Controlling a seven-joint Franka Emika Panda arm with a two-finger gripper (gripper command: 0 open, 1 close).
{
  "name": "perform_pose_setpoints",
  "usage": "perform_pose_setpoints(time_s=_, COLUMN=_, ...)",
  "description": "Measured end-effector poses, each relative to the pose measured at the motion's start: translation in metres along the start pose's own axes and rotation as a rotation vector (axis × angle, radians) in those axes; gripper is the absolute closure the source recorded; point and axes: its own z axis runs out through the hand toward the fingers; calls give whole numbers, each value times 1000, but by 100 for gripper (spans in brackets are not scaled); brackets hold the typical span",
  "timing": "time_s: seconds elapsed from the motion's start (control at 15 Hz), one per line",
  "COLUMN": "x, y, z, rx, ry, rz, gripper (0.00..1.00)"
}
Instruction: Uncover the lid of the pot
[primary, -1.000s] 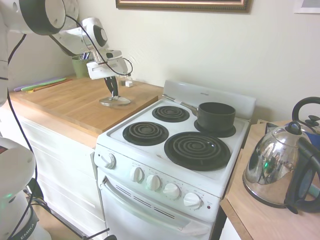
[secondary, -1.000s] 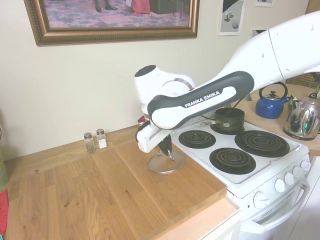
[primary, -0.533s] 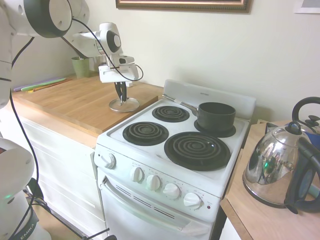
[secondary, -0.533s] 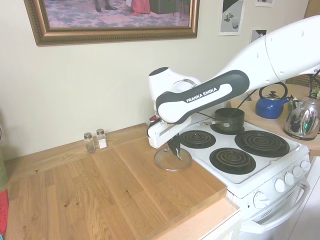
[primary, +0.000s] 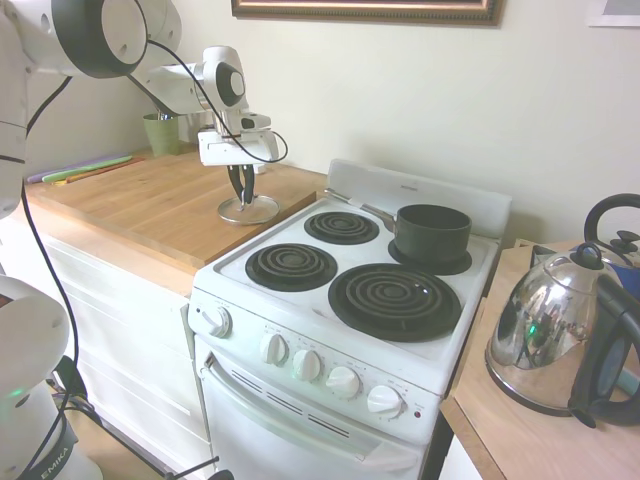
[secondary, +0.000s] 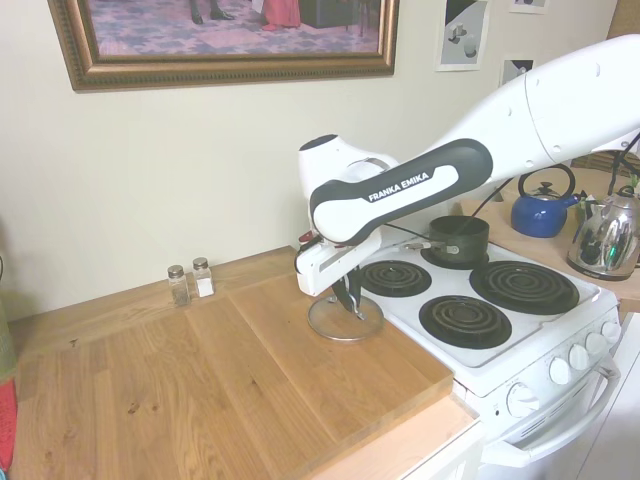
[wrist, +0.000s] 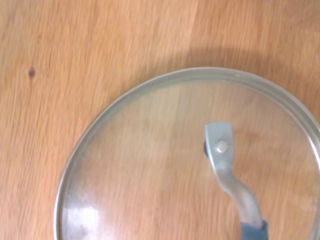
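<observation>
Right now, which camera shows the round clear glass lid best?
The wrist view: the round clear glass lid fills it, rim and metal knob sharp. Both exterior views show it small on the wooden counter, partly behind the fingers.

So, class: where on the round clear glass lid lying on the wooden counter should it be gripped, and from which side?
Grip the round clear glass lid by the small metal handle rising from its centre, coming straight down from above. The lid lies flat on the wooden counter, so its thin rim offers little purchase; the handle stands clear.

One lid (primary: 248, 209), one pot (primary: 432, 232), four burners (primary: 394, 300), two shakers (secondary: 190, 282), two kettles (primary: 545, 335)
</observation>
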Motion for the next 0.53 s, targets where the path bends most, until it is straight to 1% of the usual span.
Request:
perform_pose_setpoints(time_s=0.4, x=1, y=-1, z=-2, rx=5, ry=2, rz=-6, gripper=0)
perform_pose_setpoints(time_s=0.53, x=-2, y=-3, z=-9, rx=21, ry=13, rz=-13, gripper=0)
